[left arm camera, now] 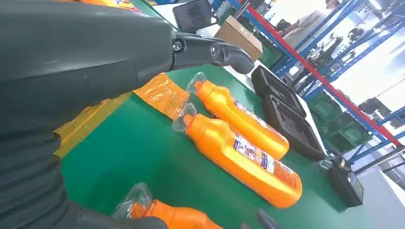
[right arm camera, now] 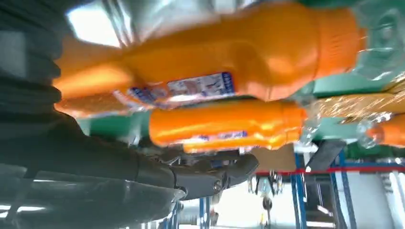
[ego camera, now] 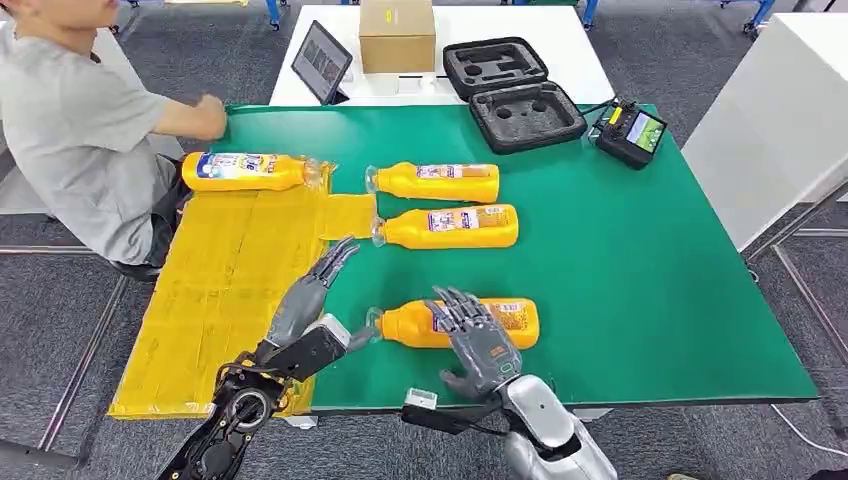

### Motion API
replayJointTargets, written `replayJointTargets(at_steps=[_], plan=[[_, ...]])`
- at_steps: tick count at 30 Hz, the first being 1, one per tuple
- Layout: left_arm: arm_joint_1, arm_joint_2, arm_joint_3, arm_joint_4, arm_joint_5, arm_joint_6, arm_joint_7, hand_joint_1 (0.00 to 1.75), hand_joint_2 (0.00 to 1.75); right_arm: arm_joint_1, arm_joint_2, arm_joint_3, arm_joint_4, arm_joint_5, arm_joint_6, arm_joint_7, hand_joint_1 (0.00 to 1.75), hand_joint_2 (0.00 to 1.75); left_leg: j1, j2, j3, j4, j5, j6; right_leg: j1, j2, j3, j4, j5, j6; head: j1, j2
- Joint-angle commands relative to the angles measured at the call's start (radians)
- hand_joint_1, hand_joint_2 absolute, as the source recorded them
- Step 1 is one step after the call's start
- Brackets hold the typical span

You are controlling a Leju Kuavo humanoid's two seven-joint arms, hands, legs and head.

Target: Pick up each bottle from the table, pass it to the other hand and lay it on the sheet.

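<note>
Three orange bottles lie on the green table point(ego camera: 650, 280), clear caps toward the yellow sheet point(ego camera: 225, 290): a far one point(ego camera: 440, 182), a middle one point(ego camera: 452, 227) and a near one point(ego camera: 505, 322). Another bottle point(ego camera: 245, 171) lies at the sheet's far end. My right hand point(ego camera: 475, 340) hovers over the near bottle with fingers spread across its label and thumb apart on the near side; the right wrist view shows that bottle point(right arm camera: 215, 62) close to the palm, not clasped. My left hand point(ego camera: 310, 295) is open at the sheet's right edge, beside the near bottle's cap point(left arm camera: 131, 200).
A person point(ego camera: 80, 130) sits at the far left, one hand point(ego camera: 210, 116) near the bottle on the sheet. At the back are a tablet point(ego camera: 322, 62), a cardboard box point(ego camera: 397, 35), an open black case point(ego camera: 510, 95) and a controller point(ego camera: 630, 130).
</note>
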Motion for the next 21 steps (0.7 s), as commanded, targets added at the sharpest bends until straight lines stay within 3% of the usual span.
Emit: replayJointTargets(at_steps=[1, 21], plan=[[-0.009, 0.003, 0.001, 0.026, 0.0, -0.005, 0.002, 0.0, 1.75, -0.04, -0.018, 0.028, 0.058, 0.021, -0.017, 0.027, 0.0, 1.75, 0.001, 0.0, 0.003, 0.0, -0.002, -0.002, 0.001, 0.002, 0.003, 0.0, -0.001, -0.002, 0.0, 0.0], [-0.021, 0.002, -0.001, 0.057, -0.013, -0.005, 0.0, 0.0, 1.75, -0.067, -0.007, -0.005, 0.152, 0.03, -0.036, 0.068, 0.0, 1.75, 0.001, 0.0, 0.002, -0.001, -0.001, -0.001, 0.001, 0.001, 0.002, -0.001, 0.0, -0.001, 0.0, 0.0]])
